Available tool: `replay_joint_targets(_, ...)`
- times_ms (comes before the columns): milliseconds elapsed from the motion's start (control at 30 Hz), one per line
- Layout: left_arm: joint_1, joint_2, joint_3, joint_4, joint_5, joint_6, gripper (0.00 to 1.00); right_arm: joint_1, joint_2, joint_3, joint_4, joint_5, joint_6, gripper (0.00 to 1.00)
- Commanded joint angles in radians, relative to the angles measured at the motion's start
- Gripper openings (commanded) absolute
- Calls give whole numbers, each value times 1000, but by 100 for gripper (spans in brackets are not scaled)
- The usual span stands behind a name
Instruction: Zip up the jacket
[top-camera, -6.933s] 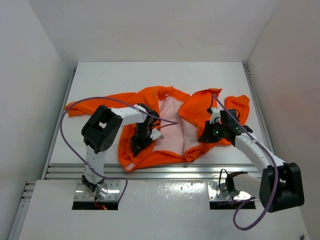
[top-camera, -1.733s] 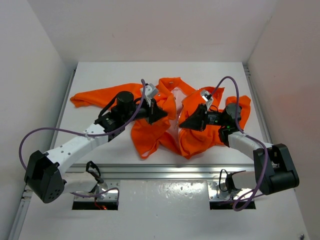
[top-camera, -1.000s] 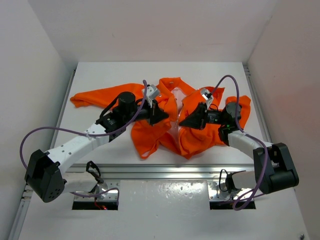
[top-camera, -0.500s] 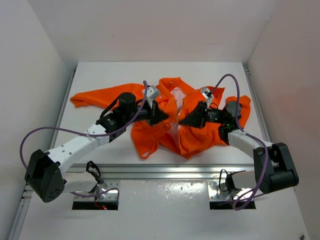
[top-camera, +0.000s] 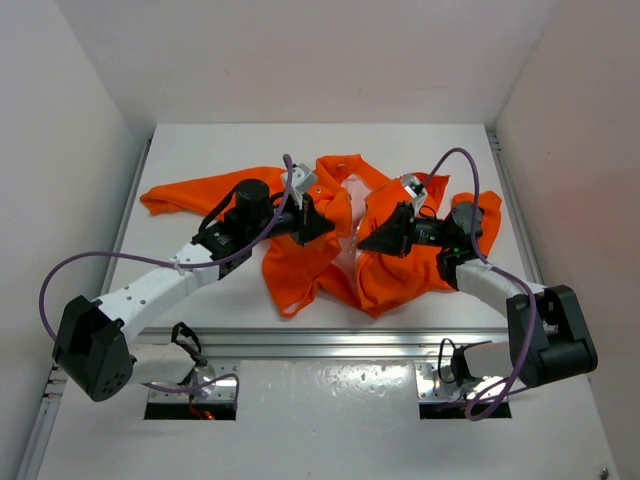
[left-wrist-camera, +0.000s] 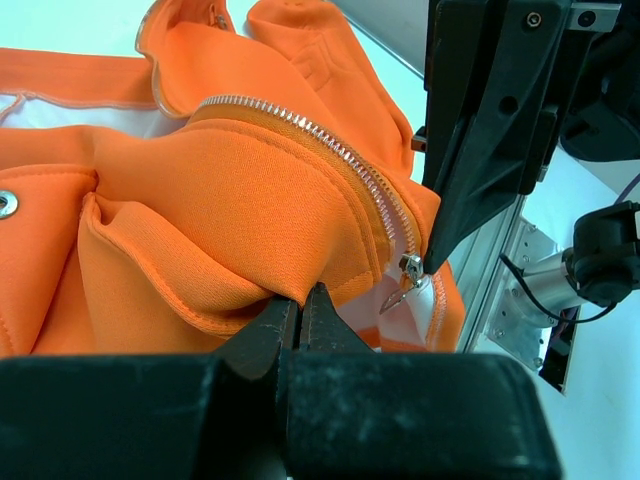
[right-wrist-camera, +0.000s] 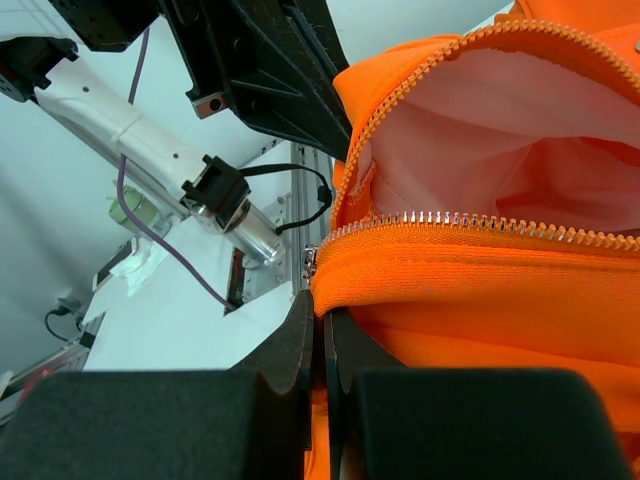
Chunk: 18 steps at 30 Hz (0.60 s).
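We see the jacket (top-camera: 300, 272) mid-frame on the tabletop (top-camera: 210, 150), one sleeve stretching left; left gripper (top-camera: 326, 229) and right gripper (top-camera: 363, 243) meet over its front (facing each other).

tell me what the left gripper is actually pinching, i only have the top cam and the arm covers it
Observer: The left gripper is shut on a folded orange edge of the jacket, close to a row of zipper teeth.
Operator: ok, is the zip started at all
Observer: No. From the right wrist, the two rows of zipper teeth stand apart, with the pale lining showing between them.
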Motion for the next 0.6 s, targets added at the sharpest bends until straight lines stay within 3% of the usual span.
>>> replay_joint_targets(0, 8, -7, 39, 62, 24, 1, 0, -1, -5, 25, 83, 2, -4, 0)
replay_joint_targets(567, -20, -7, 30, 62, 42, -17, 0, 3, 21, 59, 60, 12, -29, 0)
